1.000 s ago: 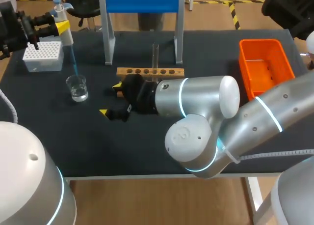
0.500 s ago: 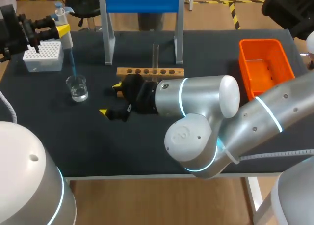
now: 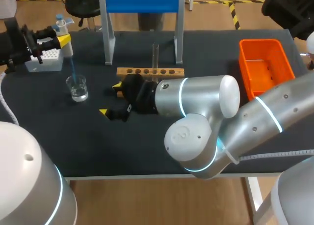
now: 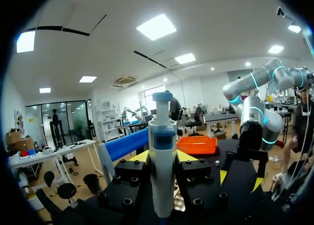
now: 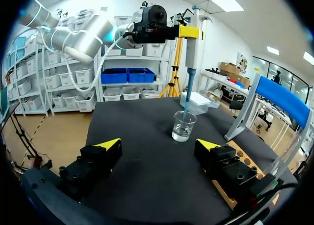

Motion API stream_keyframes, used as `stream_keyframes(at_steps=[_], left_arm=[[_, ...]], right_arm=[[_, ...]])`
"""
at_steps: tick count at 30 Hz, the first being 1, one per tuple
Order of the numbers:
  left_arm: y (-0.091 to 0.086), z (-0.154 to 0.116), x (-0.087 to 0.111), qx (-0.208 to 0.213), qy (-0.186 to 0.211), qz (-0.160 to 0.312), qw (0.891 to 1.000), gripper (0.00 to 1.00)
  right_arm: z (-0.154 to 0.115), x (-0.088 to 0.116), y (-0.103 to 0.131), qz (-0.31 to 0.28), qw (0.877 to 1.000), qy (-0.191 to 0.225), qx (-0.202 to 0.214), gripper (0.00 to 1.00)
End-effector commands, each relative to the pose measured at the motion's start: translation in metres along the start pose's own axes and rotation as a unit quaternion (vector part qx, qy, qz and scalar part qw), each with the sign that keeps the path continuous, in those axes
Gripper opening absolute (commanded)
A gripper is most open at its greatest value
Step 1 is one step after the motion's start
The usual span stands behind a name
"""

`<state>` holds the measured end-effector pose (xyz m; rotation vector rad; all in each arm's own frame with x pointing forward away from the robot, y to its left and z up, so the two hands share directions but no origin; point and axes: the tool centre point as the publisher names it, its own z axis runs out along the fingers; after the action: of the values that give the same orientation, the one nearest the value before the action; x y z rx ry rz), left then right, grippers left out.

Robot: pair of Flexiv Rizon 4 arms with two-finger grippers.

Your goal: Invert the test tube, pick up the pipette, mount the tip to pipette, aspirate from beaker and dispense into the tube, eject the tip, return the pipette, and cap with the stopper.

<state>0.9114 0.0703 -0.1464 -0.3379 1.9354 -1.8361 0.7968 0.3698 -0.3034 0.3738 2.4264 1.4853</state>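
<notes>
Your left gripper (image 3: 61,39) is clamped on the white, cylindrical pipette (image 3: 67,47) near the far left corner of the worktop (image 3: 98,146). The pipette's long axis stands nearly upright, blue cap on top. Its slim translucent blue tip (image 3: 72,68) points down, ending just inside the clear glass beaker (image 3: 78,88), which holds a little clear liquid. Your right gripper (image 3: 110,98) sits low over the dark matte worktop near its middle, fingers apart and holding nothing, just beside the wooden tube rack (image 3: 149,71) with its upright glass test tube (image 3: 155,54).

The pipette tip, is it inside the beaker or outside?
Inside: right wrist view shows the pipette tip dipping below the rim of the beaker.
</notes>
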Motion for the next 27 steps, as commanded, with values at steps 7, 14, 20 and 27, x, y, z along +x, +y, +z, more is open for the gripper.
stream_keyframes(at_steps=[7,14,20,27], left_arm=[[0.019,0.001,0.003,0.013,0.0,0.003,1.0,0.0],[0.028,0.0,0.003,0.012,-0.003,0.008,1.0,0.0],[0.035,-0.001,0.003,0.015,-0.004,0.01,1.0,0.0],[0.042,-0.001,0.003,0.015,-0.004,0.006,1.0,0.0]], right_arm=[[-0.001,-0.001,0.0,0.0,1.0,0.001,0.001,1.0],[-0.001,-0.001,0.0,0.0,1.0,0.001,0.001,1.0],[-0.001,-0.001,0.0,0.0,1.0,0.001,0.001,1.0],[-0.001,-0.001,0.0,0.0,1.0,0.001,0.001,1.0]])
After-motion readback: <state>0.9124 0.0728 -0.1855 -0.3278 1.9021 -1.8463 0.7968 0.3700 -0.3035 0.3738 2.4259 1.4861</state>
